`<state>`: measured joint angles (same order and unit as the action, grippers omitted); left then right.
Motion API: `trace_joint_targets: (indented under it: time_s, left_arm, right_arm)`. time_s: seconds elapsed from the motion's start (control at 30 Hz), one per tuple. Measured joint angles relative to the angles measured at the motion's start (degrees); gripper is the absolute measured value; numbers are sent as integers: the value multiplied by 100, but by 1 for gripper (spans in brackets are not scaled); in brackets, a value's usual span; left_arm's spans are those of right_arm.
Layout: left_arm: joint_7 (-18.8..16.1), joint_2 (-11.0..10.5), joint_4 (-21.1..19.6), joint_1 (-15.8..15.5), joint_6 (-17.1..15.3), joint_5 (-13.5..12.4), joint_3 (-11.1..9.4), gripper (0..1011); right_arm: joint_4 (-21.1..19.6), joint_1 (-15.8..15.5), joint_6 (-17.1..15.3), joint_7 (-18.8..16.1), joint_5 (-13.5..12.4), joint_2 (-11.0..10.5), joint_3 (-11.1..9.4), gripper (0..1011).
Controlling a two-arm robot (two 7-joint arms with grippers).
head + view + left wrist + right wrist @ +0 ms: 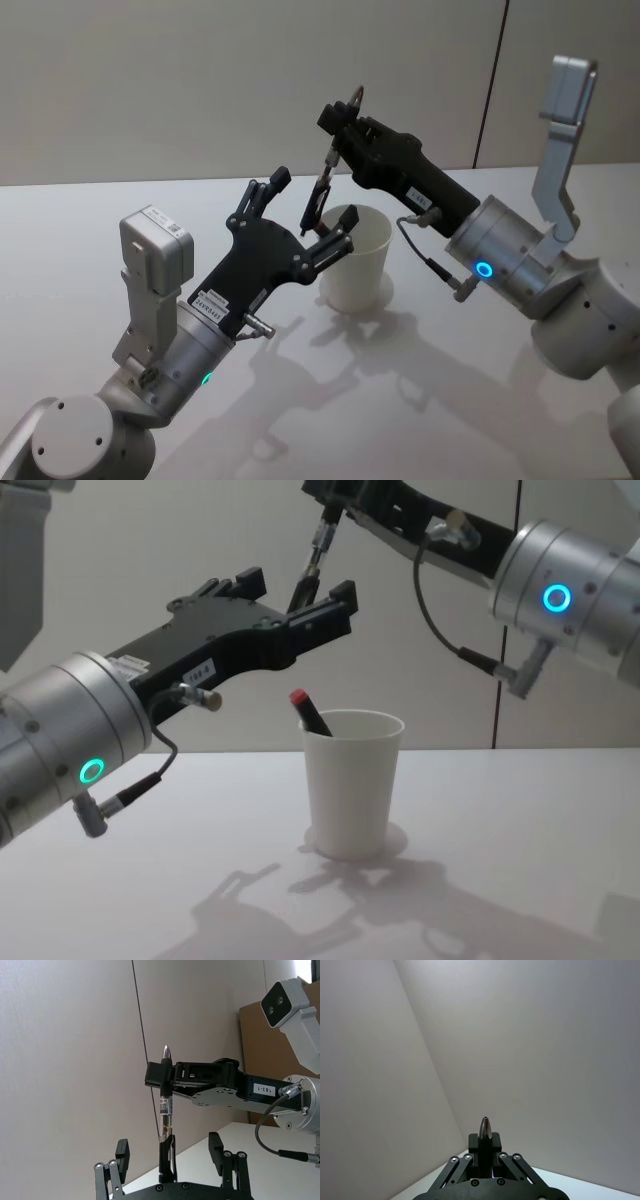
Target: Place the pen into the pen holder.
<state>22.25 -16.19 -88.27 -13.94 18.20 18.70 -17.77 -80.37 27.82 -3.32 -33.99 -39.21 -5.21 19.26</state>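
A dark pen (322, 180) with a clear middle hangs tilted above the near rim of the pen holder (358, 270), a white paper cup on the table. My right gripper (333, 120) is shut on the pen's upper end, just below its metal tip (485, 1129). The lower end sits between the fingers of my left gripper (312, 208), which is open, and in the left wrist view the pen (165, 1110) touches neither finger (215, 1144). A second pen with a red cap (308, 711) leans inside the cup (352, 780).
The white table (420, 400) stretches around the cup. A grey wall stands behind it. Both arms reach in over the cup, the left from the near left, the right from the far right.
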Motion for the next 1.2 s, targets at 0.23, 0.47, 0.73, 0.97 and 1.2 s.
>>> trace_joint_targets:
  time_s: [0.23,0.47,0.73,0.97,1.2]
  left_arm:
    - [0,0,0,0,0,0,0,1004]
    - [0,0,0,0,0,0,0,1004]
    - [0,0,0,0,0,0,0,1004]
    - [0,0,0,0,0,1,0,1004]
    - [0,0,0,0,0,1,0,1004]
  right_arm:
    - [-87,-18,94,163,239,-42,11,126]
    - [-244,-73,187,477,662,-103,33,126]
    - [-454,-141,273,920,1257,-166,68,126]
    - [-656,-213,321,1460,1944,-219,111,126]
    - [-781,-258,341,1937,2648,-239,168,126]
